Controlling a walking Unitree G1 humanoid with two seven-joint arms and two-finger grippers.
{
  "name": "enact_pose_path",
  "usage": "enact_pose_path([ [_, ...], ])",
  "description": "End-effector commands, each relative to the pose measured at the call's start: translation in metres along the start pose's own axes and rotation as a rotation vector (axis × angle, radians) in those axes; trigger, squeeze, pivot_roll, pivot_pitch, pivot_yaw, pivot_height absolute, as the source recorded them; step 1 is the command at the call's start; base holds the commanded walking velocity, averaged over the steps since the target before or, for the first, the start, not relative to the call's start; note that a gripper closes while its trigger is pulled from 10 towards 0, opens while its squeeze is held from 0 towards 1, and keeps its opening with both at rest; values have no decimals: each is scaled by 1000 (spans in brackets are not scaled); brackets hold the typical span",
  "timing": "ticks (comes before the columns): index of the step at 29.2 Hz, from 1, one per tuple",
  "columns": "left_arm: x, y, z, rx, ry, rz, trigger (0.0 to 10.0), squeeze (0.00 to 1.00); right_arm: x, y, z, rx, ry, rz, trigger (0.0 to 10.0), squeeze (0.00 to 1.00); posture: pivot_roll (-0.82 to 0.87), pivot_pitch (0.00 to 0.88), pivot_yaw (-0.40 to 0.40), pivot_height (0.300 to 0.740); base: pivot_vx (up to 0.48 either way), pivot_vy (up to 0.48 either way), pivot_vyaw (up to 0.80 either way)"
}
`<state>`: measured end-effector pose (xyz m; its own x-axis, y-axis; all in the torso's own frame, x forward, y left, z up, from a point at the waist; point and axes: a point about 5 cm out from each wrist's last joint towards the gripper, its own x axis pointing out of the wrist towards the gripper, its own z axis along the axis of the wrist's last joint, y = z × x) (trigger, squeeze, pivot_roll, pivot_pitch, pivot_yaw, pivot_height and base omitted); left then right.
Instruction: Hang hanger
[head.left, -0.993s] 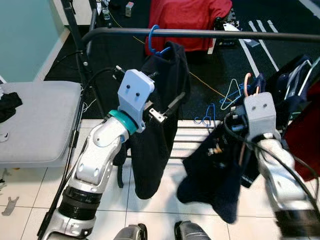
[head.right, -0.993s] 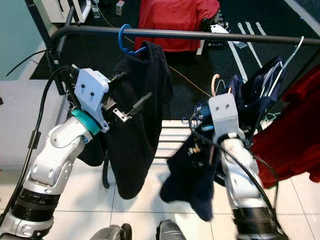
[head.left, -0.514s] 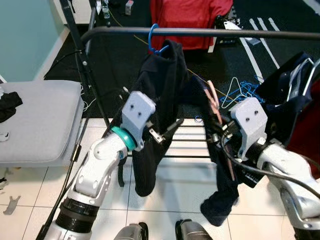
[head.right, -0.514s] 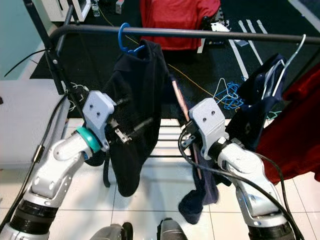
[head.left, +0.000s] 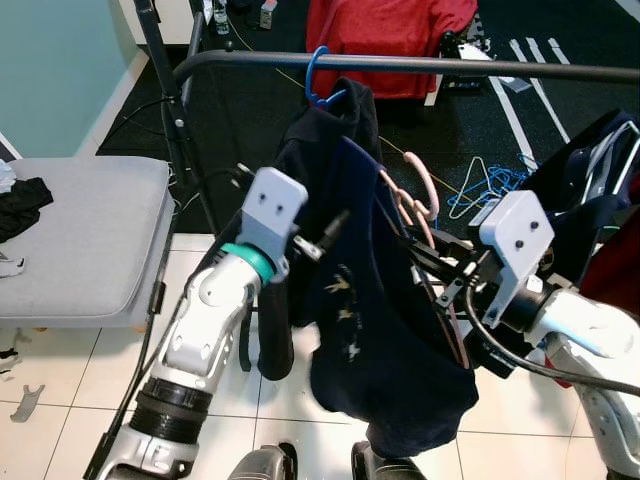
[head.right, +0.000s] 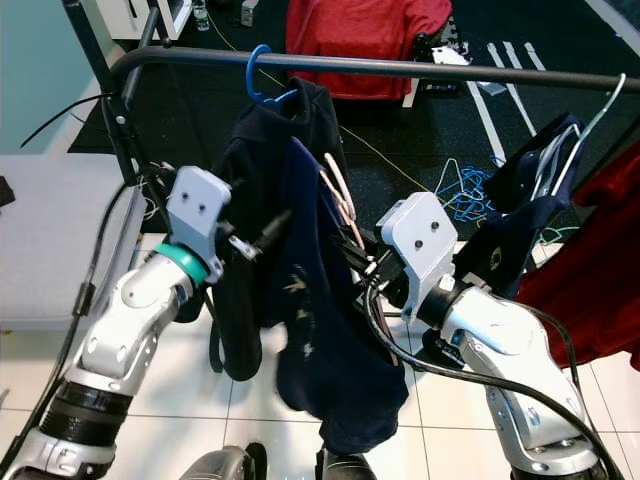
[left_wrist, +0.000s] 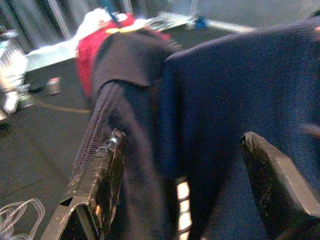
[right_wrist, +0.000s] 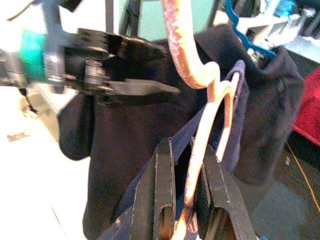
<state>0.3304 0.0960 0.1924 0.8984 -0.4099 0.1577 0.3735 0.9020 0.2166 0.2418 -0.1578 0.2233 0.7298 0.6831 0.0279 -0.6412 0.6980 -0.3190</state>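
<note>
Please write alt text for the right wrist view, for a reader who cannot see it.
The right gripper is shut on a pink hanger that carries a navy garment. Beyond it, the left gripper reaches toward a black garment on a blue hanger.

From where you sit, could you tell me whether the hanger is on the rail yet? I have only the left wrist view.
Observer: Not yet. The pink hanger is held, its hook short of the rail.
Operator: Thank you. What is holding it?
Observer: The right hand is shut on it, below the hook.
Operator: Is anything on the rail already?
Observer: Yes, a blue hanger carrying a dark garment, near the rail's left end.
</note>
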Motion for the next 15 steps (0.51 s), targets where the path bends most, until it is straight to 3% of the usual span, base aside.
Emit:
enact_pose_path([
  [1, 2, 6, -6, 1, 26, 40, 10000, 0, -1, 7, 8, -4, -32, 36, 10000, 0, -144, 67, 92, 740, 0, 0, 0],
  [8, 8, 1, -9, -70, 46, -13, 10000, 0, 4, 19, 10, 30, -57, 96, 10000, 0, -139, 68, 89, 740, 0, 0, 0],
  [9, 9, -2, -8, -98, 45, -37, 9098, 0, 7, 21, 10, 39, -61, 112, 10000, 0, -137, 67, 86, 740, 0, 0, 0],
  [10, 9, -2, -8, -98, 45, -37, 9098, 0, 7, 21, 10, 39, -61, 112, 10000, 0, -137, 67, 86, 740, 0, 0, 0],
  [11, 10, -5, -3, -154, 22, -65, 6078, 0, 9, 23, 7, 53, -51, 121, 10000, 0, -134, 68, 82, 740, 0, 0, 0],
  [13, 10, -5, -3, -154, 22, -65, 6078, 0, 9, 23, 7, 53, -51, 121, 10000, 0, -134, 68, 82, 740, 0, 0, 0],
  [14, 9, -5, 0, -175, 3, -87, 7176, 0, 10, 20, 4, 56, -36, 104, 10000, 0, -133, 68, 82, 740, 0, 0, 0],
  [15, 7, -5, 3, -205, -13, -116, 7176, 0, 10, 18, 1, 56, -22, 86, 10000, 0, -134, 68, 83, 740, 0, 0, 0],
])
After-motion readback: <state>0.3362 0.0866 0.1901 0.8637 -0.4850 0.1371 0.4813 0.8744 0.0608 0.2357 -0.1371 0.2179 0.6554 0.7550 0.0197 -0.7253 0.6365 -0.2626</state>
